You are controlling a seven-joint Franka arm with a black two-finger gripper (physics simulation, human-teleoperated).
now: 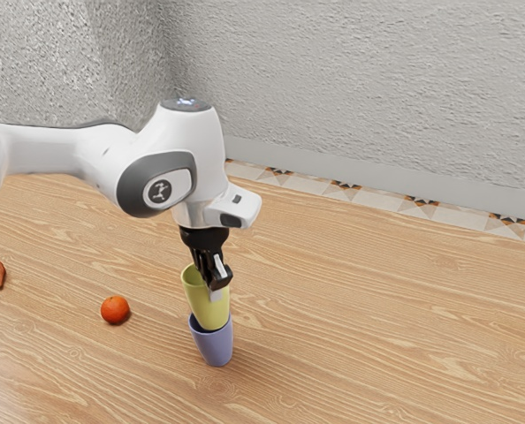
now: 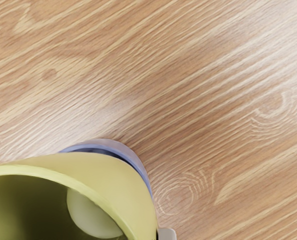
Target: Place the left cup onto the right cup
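While my black gripper (image 1: 216,281) clamps the rim of the yellow-green plastic cup (image 1: 201,300), that cup sits tilted in the lavender plastic cup (image 1: 214,344) on the wooden floor (image 1: 377,309); I judge levelling it wise before releasing.

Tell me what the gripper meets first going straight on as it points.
Probably the lavender cup: the gripper, shut on the yellow-green cup, points down at it, the held cup's base seemingly in its mouth.
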